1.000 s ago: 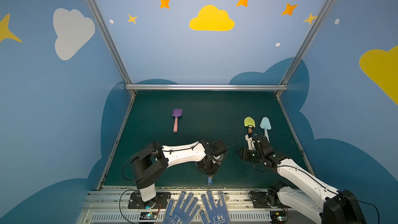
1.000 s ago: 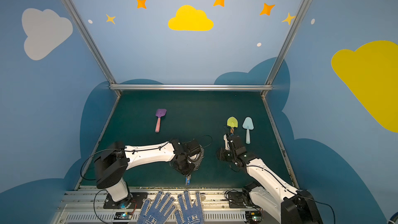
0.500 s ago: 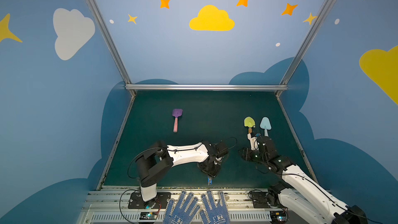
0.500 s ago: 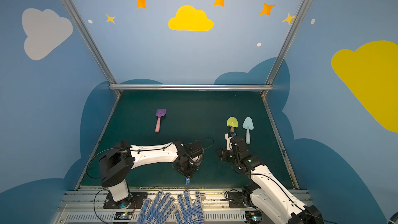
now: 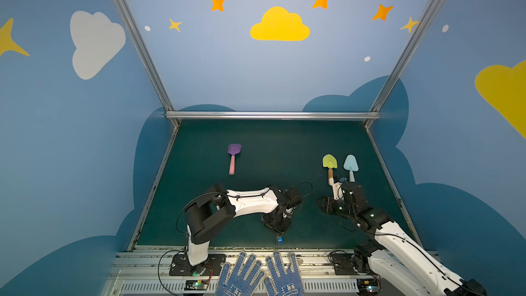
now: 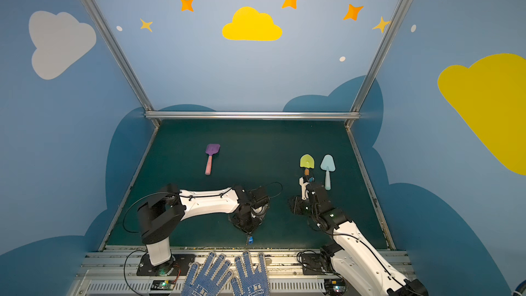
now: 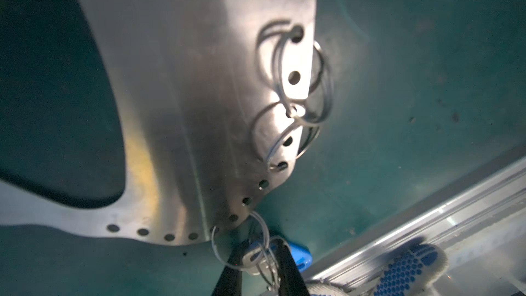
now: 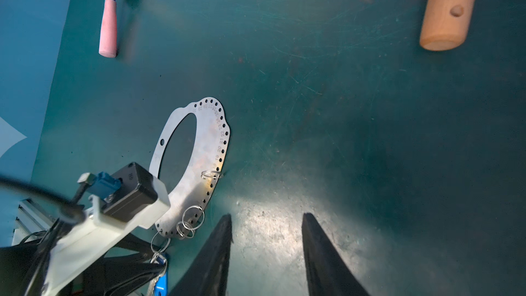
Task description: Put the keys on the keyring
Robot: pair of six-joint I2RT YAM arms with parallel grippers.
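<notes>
Keyring lies flat on the mat at the front edge, wire rings exposed for threading. Right gripper hangs half-open and empty beside it, clear of your work. Left gripper appears pinched on the keys at one of them; view blurred.

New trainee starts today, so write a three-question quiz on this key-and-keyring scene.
1. True or false: the right hand is shut on something.
2. How many toy shovels lie on the mat? A two, B three, C four.
3. Which hand is down at the keys, at the end of the keyring?
Key: 1 false, it stands open and empty. 2 B. 3 the left hand.
</notes>
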